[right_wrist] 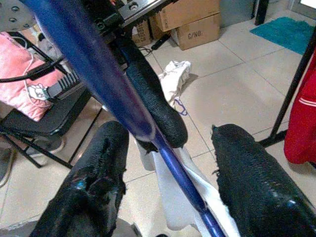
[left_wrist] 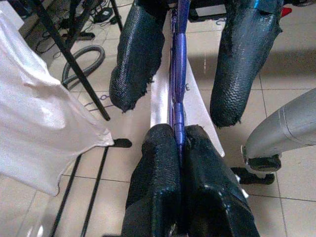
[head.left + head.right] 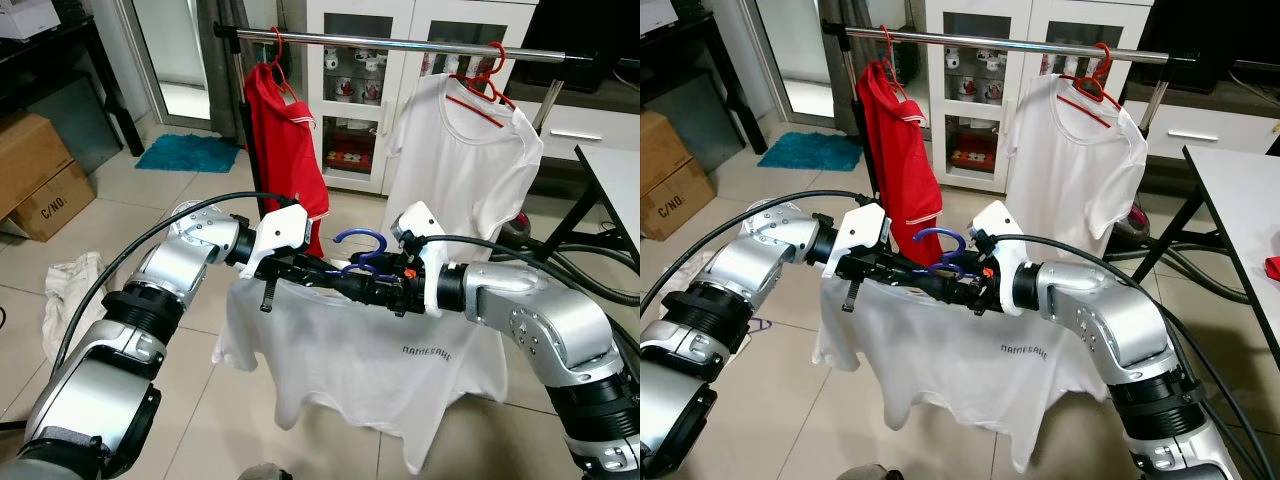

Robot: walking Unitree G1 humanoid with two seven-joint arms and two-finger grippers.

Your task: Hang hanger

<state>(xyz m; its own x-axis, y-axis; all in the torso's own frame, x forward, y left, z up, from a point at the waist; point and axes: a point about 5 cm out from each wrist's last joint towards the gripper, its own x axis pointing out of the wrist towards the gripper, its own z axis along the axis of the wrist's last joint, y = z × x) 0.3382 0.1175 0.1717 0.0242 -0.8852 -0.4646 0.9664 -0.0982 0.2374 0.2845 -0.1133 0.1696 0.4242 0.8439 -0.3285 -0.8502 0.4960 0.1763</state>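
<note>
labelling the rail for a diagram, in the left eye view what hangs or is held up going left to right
red shirt on a red hanger → blue hanger held between the left gripper and right gripper, white printed shirt draped on it → white t-shirt on the rail

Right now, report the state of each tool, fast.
Left tool: shut on the blue hanger.
Right tool: open, its fingers either side of the hanger's bar, not clamping it.
</note>
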